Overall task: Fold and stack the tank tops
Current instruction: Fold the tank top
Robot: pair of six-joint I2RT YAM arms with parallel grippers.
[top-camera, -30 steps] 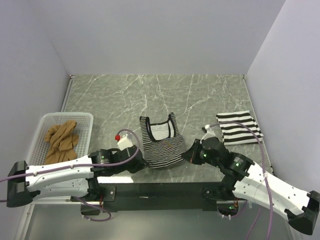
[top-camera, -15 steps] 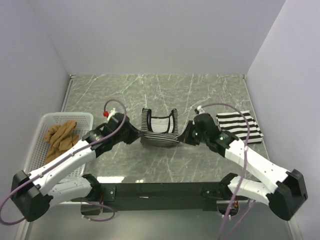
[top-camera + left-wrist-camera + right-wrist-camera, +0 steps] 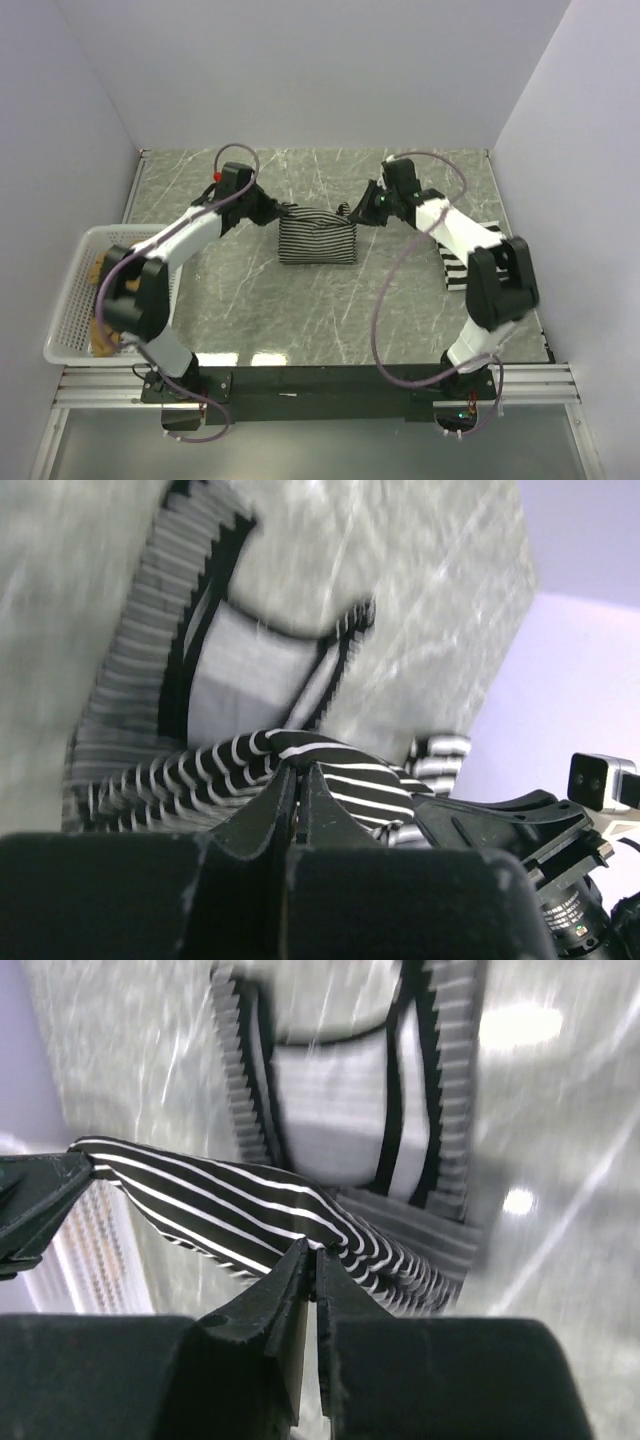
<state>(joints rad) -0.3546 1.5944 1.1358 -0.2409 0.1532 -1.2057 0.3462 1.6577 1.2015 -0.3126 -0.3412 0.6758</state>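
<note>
Both arms have swung out from the near edge toward the far half of the table. They have carried the hem of the thin-striped tank top over its upper part, so it now lies doubled at the table centre. The left fingers and right fingers are each pressed together, pinching a fold of its striped fabric. The wide-striped tank top lies at the right edge, partly under the right arm, and the tan tank top lies in the basket at the left edge.

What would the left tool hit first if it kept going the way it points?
It pinches the thin-striped tank top; past that fabric, the left tool would likely meet the table top.
</note>
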